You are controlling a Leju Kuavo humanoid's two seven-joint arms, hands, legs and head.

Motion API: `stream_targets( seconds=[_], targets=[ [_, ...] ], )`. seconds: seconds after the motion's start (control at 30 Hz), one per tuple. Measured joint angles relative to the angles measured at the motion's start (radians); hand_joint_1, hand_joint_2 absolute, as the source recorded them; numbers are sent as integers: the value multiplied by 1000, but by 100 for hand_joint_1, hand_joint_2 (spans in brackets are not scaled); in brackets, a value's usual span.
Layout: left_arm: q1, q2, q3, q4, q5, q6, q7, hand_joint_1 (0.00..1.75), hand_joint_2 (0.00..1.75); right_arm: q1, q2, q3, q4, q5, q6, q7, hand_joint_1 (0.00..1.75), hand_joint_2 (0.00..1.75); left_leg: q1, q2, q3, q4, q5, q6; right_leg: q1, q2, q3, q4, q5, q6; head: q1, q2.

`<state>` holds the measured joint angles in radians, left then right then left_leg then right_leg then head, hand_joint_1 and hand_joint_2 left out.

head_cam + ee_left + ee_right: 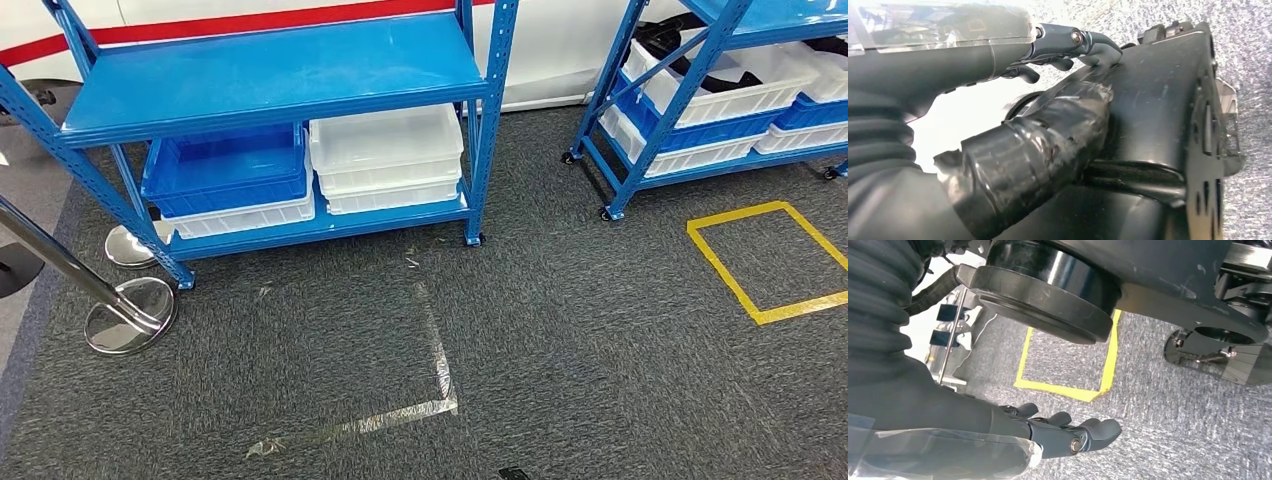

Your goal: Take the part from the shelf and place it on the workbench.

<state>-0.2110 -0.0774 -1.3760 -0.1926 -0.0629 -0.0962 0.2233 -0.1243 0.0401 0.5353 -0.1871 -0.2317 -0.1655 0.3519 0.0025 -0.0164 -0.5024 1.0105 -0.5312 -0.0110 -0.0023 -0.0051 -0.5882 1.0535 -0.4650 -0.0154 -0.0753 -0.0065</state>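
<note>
Two blue shelf racks stand ahead on the grey carpet. The near rack (270,75) has a bare upper board and, on its bottom board, a blue bin (225,165) beside stacked white bins (385,150). In the rack at the right (650,130), a white bin (720,95) holds dark parts (668,40). My left hand (998,65) hangs low, its taped thumb (1038,150) and dark fingers holding nothing. Over the carpet hangs my right hand (1048,432), fingers loosely extended and empty.
A yellow tape square (770,265) marks the floor at the right, also near my right hand (1068,390). A silver tape corner (440,390) lies in front of the near rack. Two chrome stanchion bases (130,315) stand at the left.
</note>
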Motion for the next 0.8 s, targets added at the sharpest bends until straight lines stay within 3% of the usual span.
stream_targets(
  seconds=[0.73,0.77,0.8],
  targets=[
    [15,-5,37,0,21,18,3,0,175,22,-3,-20,4,25,3,-31,0,175,-1,0,3,-6,2,1,1,0,0,0,0,0,0,0],
    [18,-4,45,0,21,19,-1,0,131,24,-3,-23,4,28,5,-37,0,175,-1,0,3,-6,2,1,1,0,0,0,0,0,0,0],
    [19,-4,49,0,21,20,-3,0,116,25,-3,-24,3,30,6,-40,0,175,-1,0,3,-6,2,1,1,0,0,0,0,0,0,0]
  ],
)
